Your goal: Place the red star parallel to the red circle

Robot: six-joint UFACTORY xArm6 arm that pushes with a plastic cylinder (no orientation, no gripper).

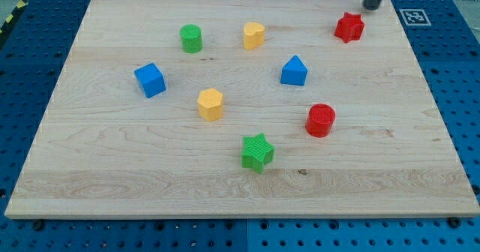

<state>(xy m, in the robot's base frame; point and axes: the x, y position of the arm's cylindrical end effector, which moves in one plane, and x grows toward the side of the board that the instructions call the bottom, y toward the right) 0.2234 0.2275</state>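
Note:
The red star lies near the view's top right of the wooden board. The red circle stands lower down, right of centre, well below the star. My tip is at the view's top right, just above and to the right of the red star, a small gap apart from it. The rod runs out of the view's top edge.
A green circle and a yellow heart-like block lie near the top. A blue block is between star and circle. A blue cube, a yellow hexagon and a green star lie further left and below.

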